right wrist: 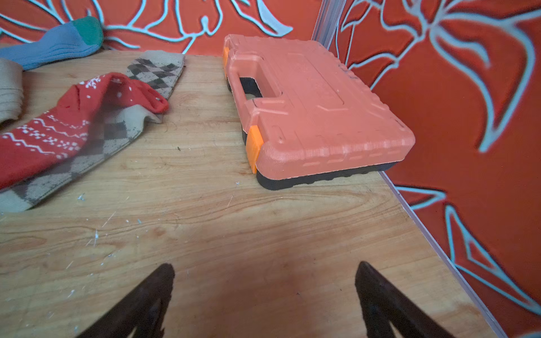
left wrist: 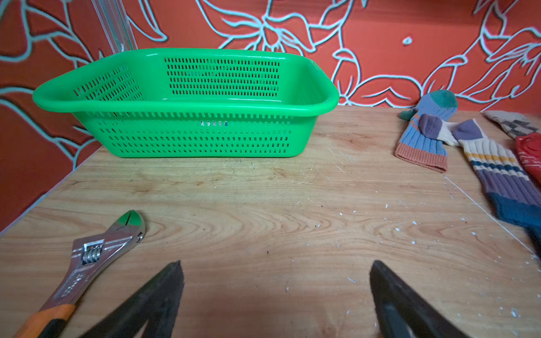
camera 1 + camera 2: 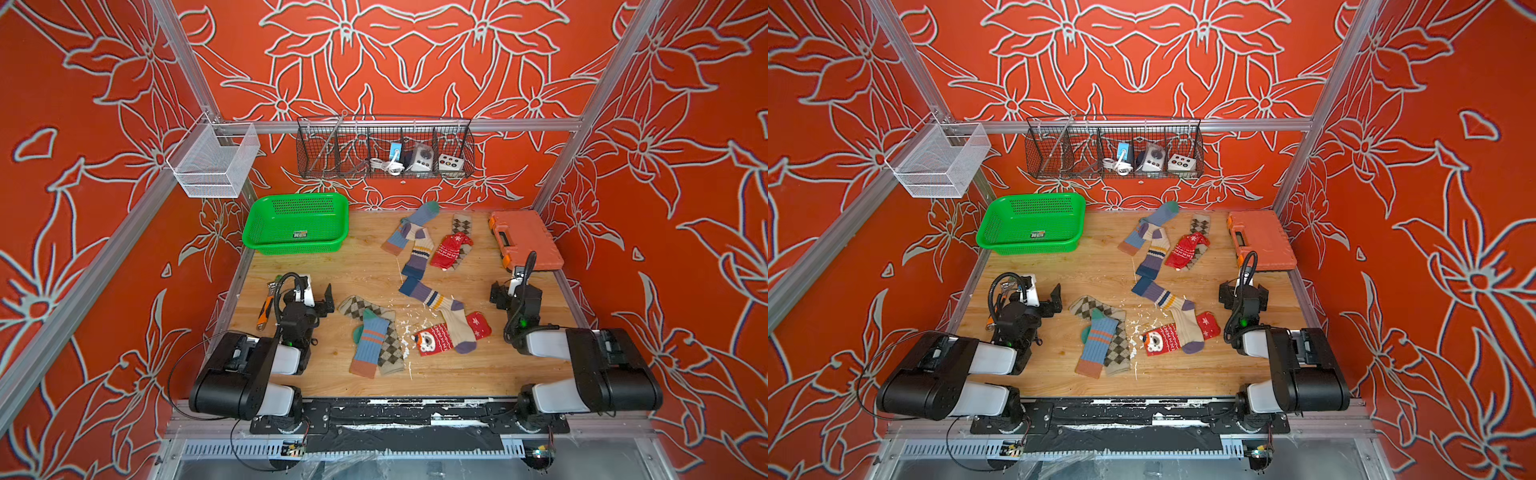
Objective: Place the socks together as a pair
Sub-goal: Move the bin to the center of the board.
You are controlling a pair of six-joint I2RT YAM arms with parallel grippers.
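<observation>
The left arm [image 3: 232, 378] and the right arm [image 3: 602, 365] are seen folded, elbows drawn back. The left pincer [image 2: 275, 267] and the right pincer [image 1: 265, 267] are held low, jaws spread wide, empty.

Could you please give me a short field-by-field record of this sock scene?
socks: eight, scattered, not yet paired
nearest heaps: blue sock on argyle sock; striped sock across red sock
left gripper: open, empty
right gripper: open, empty
other items: green basket, orange case, wrench
</observation>
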